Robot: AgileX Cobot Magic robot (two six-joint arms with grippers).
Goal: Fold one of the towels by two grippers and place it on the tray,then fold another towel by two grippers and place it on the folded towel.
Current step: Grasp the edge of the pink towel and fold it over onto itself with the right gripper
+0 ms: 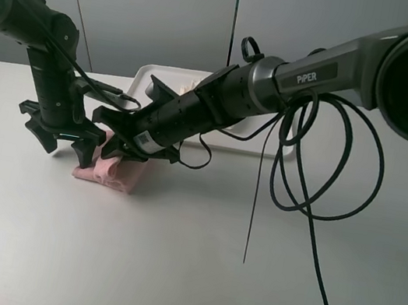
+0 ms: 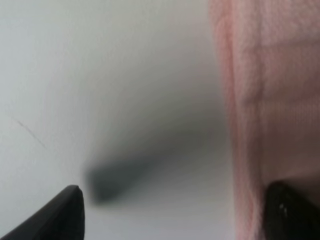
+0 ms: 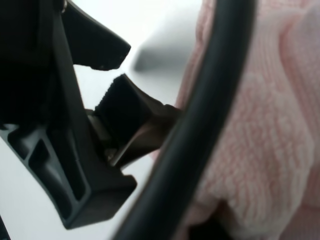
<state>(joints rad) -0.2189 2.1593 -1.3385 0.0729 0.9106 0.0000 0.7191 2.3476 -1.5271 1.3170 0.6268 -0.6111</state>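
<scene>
The pink towel lies bunched on the table, left of centre. My right gripper reaches across the middle and is shut on the towel's upper edge; the right part of the right wrist view is filled with pink terry. My left gripper stands open just left of the towel. One of its fingers is against the pink cloth, the other over bare table. The white tray sits at the back. The cream-white towel on it is mostly hidden behind the right arm.
The right arm's black cables hang in loops over the white table, right of centre. One cable crosses the right wrist view, beside the left gripper's fingers. A grey wall stands behind the table.
</scene>
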